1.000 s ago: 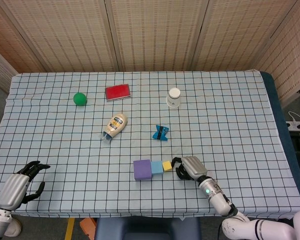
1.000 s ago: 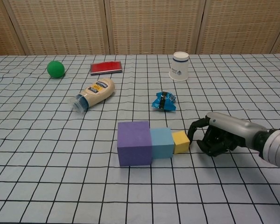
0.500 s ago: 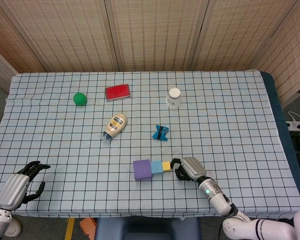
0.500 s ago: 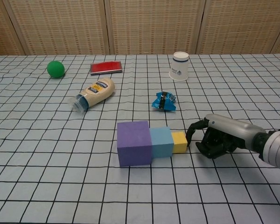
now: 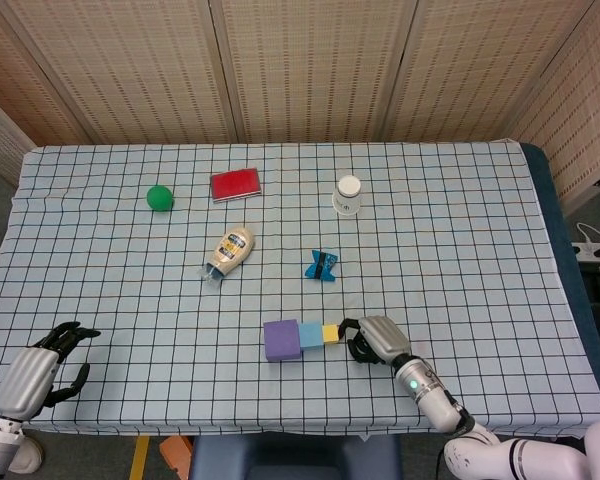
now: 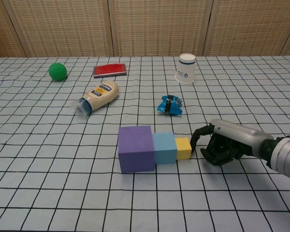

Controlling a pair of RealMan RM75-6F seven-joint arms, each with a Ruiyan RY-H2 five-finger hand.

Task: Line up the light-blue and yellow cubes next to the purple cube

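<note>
The purple cube [image 5: 281,340] [image 6: 135,148], the light-blue cube [image 5: 311,335] [image 6: 164,148] and the small yellow cube [image 5: 330,333] [image 6: 183,148] stand touching in one row near the table's front edge. My right hand [image 5: 372,338] [image 6: 222,144] lies on the cloth just right of the yellow cube. Its fingers are curled in and hold nothing, and one fingertip touches the yellow cube's right face. My left hand [image 5: 42,370] rests at the front left corner with its fingers apart, far from the cubes; only the head view shows it.
A blue wrapper [image 5: 322,265] [image 6: 170,104] lies behind the cubes. Further back are a lying sauce bottle [image 5: 230,253] [image 6: 97,96], an upturned white cup [image 5: 348,194] [image 6: 186,68], a red book [image 5: 236,184] [image 6: 109,70] and a green ball [image 5: 160,197] [image 6: 57,71].
The row of three cubes has slid a little to the left, with my right hand following against the yellow cube. The left hand has not moved.
</note>
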